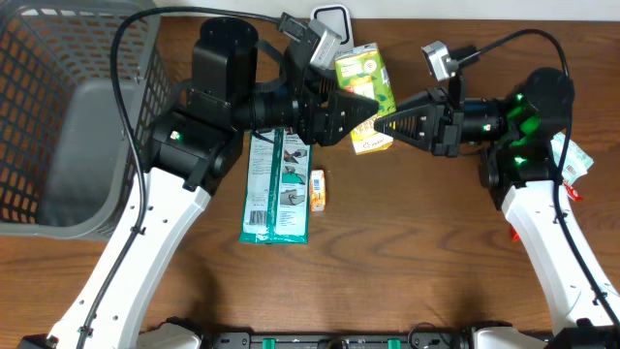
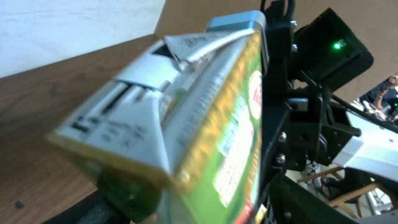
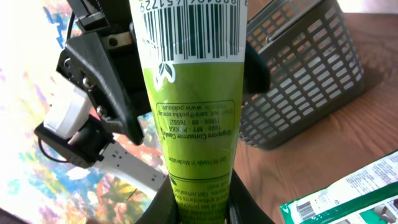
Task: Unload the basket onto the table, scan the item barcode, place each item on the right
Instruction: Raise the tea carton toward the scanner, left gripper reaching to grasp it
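Wood-grain counter runs under both my arms, with a grey mesh basket at its left end. Above the middle of it I hold the drink carton up between my two claws. My right claw is pinched nearly closed on one narrow end of the carton. I judge that this grip is chosen to leave the printed panel bare, and the barcode does show, uncovered, to my right wrist camera. My left claw meets the carton from the opposite side, its jaws spread wide to either side of the body. I cannot tell whether they press on it or only bracket it. It looks like a steadying hold or a handover, so that the code can be turned toward a reader.

By count there are one carton, one basket and two claws. One flat green-and-white packet lies on the counter below my left claw, and one small orange box sits just beside it. One more white-and-green item is half hidden by my right arm, too covered to name.
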`<control>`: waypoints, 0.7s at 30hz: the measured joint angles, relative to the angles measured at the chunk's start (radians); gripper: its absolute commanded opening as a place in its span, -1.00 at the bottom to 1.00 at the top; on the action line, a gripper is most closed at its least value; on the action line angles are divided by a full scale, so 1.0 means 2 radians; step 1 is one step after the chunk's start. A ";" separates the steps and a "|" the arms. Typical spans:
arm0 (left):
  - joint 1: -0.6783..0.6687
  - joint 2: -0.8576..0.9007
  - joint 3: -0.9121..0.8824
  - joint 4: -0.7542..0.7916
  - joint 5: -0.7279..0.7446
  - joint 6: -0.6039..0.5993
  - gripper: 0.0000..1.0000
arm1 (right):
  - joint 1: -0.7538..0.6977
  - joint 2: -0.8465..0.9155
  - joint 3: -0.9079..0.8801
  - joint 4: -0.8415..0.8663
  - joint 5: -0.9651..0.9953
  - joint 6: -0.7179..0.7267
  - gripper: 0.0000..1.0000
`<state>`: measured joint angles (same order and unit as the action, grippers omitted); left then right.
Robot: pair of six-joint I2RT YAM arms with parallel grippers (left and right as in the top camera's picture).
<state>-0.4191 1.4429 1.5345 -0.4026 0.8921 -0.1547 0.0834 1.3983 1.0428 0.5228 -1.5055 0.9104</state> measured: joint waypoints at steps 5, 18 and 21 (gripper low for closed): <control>0.001 0.001 0.000 0.001 0.011 0.000 0.33 | 0.000 0.000 0.000 0.001 0.014 0.000 -0.97; 0.005 0.005 0.000 0.017 0.006 -0.001 -0.15 | 0.002 -0.001 0.000 0.019 0.039 0.006 -0.97; 0.005 0.005 0.000 0.021 0.006 -0.001 -0.18 | 0.002 -0.001 0.000 0.033 0.042 0.016 -0.97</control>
<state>-0.4084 1.4532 1.5337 -0.3607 0.9035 -0.1566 0.0875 1.3956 1.0428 0.5888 -1.4220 0.9428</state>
